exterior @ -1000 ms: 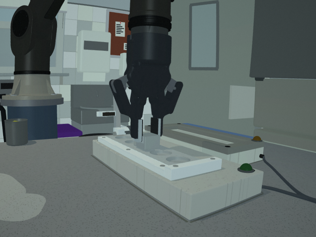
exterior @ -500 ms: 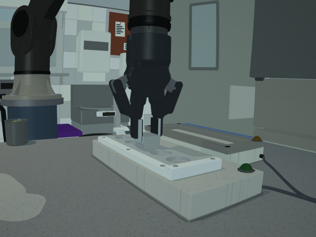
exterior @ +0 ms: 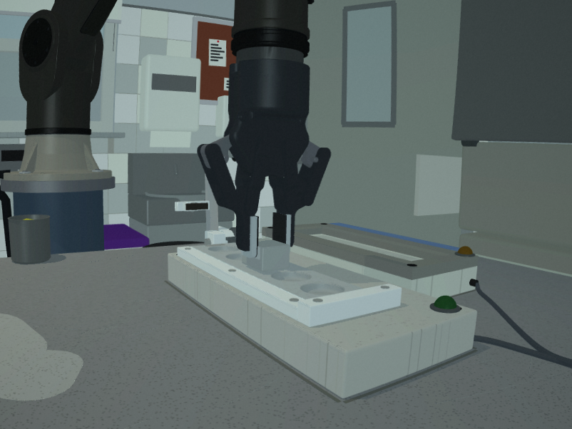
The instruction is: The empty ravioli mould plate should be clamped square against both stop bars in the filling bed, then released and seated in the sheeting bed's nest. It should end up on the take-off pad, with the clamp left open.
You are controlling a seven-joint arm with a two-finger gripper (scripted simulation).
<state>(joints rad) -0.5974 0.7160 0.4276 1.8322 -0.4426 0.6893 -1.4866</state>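
Observation:
The ravioli mould plate (exterior: 305,279), grey with round pockets, lies in the near white bed (exterior: 323,318), inside an L of white stop bars (exterior: 295,298). A grey handle block (exterior: 270,256) stands up from the plate's middle. A small white clamp piece (exterior: 218,236) sits at the bed's far end, behind the plate. A second, darker bed (exterior: 374,251) with a long pale slot lies just behind. My gripper (exterior: 269,238) points straight down over the plate. It is closed on the handle block.
The second bed stands close behind the gripper, with an amber button (exterior: 465,250) at its right end. A green button (exterior: 444,303) sits on the near bed's right end. A cable (exterior: 517,332) runs off right. The arm's base (exterior: 57,184) and a grey cup (exterior: 29,238) stand far left.

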